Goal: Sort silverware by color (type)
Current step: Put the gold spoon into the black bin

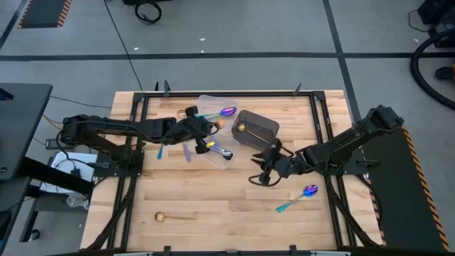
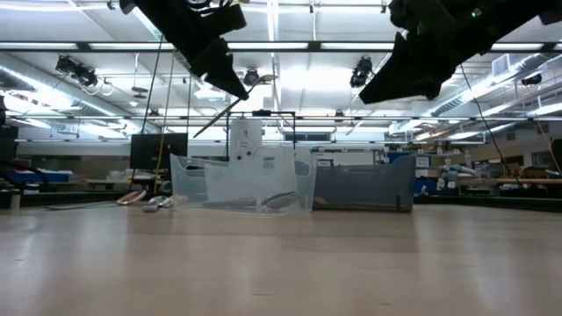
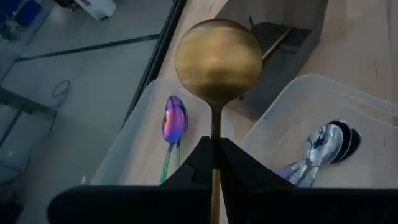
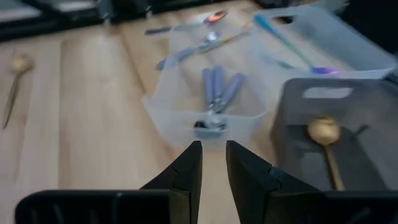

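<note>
Pale wood planking (image 1: 213,203) is carrying your workspace, with a strip-lit workshop showing behind it. Your left gripper (image 3: 214,146) is pinching a gold spoon (image 3: 217,59) above the clear tubs (image 1: 213,107); its wrist view is showing that grip. Your right gripper (image 4: 213,163) is hovering slightly parted, empty, near the dark bin (image 1: 256,128). No writing is legible.

1. Pale wood tabletop (image 1: 213,199), smooth, faint sheen.
2. Gold spoon (image 3: 217,59): brushed, satin metal.
3. Iridescent spoon (image 3: 175,119): glossy purple-blue metal.
4. Clear tub (image 4: 186,109): frosted translucent plastic.
5. Dark bin (image 4: 367,118): matt plastic.
6. Fingers (image 4: 186,171): matt black.
</note>
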Robot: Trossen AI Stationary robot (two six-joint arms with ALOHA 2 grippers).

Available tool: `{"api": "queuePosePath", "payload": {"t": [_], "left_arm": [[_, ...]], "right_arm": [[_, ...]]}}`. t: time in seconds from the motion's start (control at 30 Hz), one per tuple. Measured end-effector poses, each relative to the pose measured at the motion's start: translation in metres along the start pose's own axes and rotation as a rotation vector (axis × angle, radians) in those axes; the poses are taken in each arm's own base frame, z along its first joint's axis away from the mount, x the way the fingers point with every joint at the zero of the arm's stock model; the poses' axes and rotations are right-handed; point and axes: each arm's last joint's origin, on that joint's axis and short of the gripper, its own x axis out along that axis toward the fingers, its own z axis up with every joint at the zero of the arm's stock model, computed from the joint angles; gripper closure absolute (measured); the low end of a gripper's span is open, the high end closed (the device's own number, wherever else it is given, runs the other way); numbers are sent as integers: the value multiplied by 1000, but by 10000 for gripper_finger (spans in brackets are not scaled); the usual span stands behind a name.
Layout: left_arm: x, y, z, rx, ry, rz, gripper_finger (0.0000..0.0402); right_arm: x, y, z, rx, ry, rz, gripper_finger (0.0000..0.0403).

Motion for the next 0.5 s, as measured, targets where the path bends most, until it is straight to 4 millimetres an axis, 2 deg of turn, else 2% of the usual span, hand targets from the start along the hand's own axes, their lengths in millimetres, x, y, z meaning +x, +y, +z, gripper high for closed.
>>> {"api": "queuePosePath", "payload": {"t": [0.2, 0.37, 0.5], "left_arm": [[9, -3, 7, 43, -79, -24, 385], [13, -4, 21, 53, -242, -100, 385], [9, 0, 33, 63, -380, -87, 385]], "right_arm": [[-8, -4, 9, 23, -45, -7, 320], [-5, -5, 18, -30, -109, -13, 320], [-5, -5, 27, -81, -184, -11, 320]]}}
